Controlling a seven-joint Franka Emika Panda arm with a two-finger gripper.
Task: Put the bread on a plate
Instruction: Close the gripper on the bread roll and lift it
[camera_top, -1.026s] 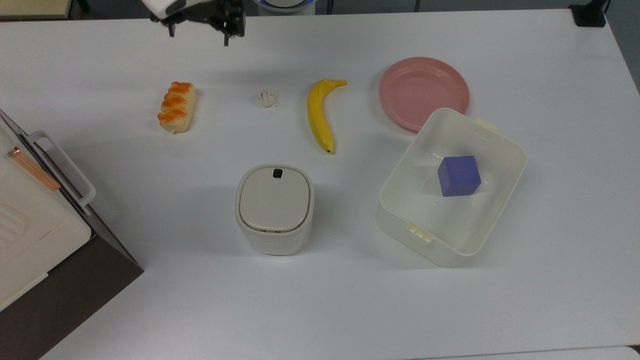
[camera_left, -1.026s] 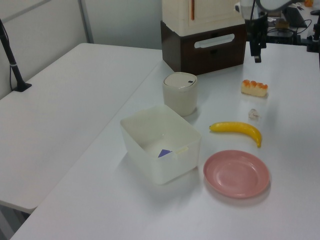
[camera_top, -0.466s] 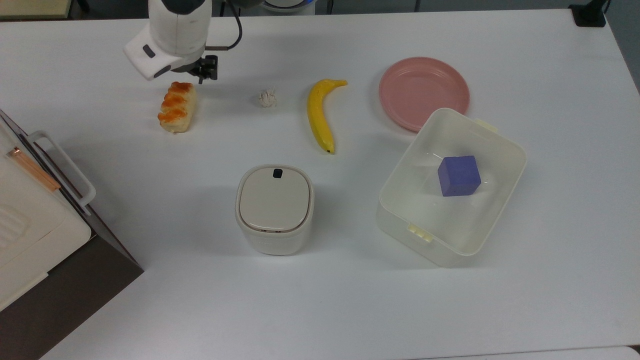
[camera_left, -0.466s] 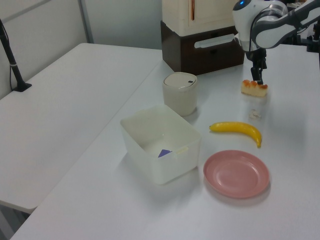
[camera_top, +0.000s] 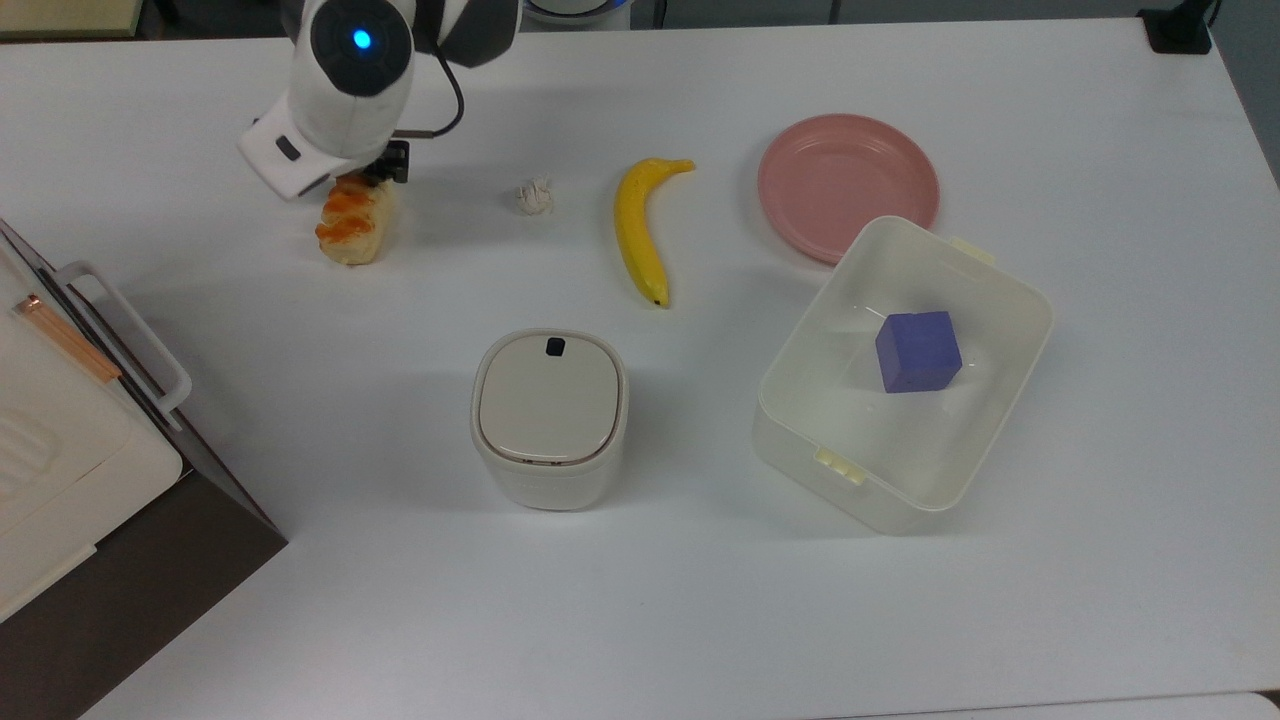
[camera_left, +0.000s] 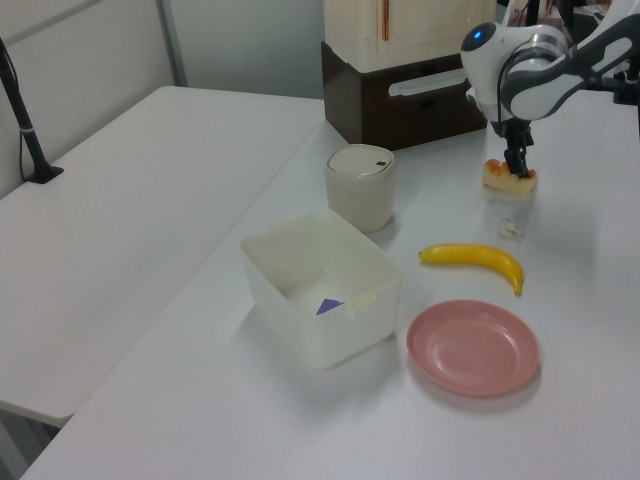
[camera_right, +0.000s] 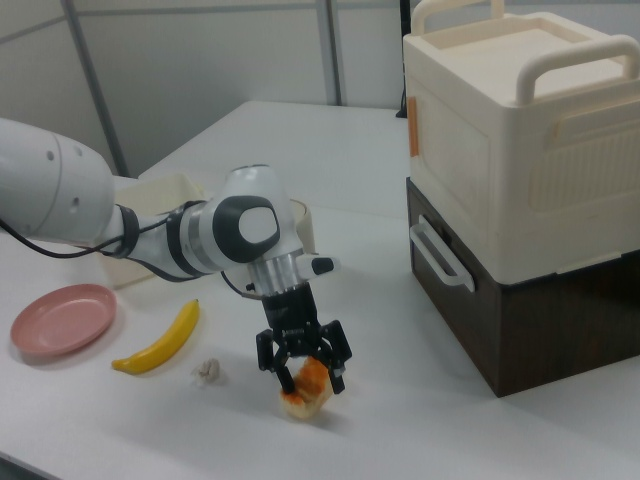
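The gripper (camera_right: 305, 373) has dropped from above onto the bread (camera_right: 306, 391), jaws open astride it; the grasp comes next, plate (camera_top: 848, 185) far beyond the banana (camera_top: 638, 228).

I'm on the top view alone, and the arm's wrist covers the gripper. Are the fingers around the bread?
Observer: Yes. In the right view the gripper is open, with one of its fingers on each side of the bread, at the bread's upper end.
Operator: Is the bread off the table?
Observer: No. In the left view the bread sits flat on the table, and I see no gap under it.
Operator: How tall is the box near it?
Observer: In the right view the cream box is stacked on a dark brown base. It rises well above the gripper and stands apart from it.
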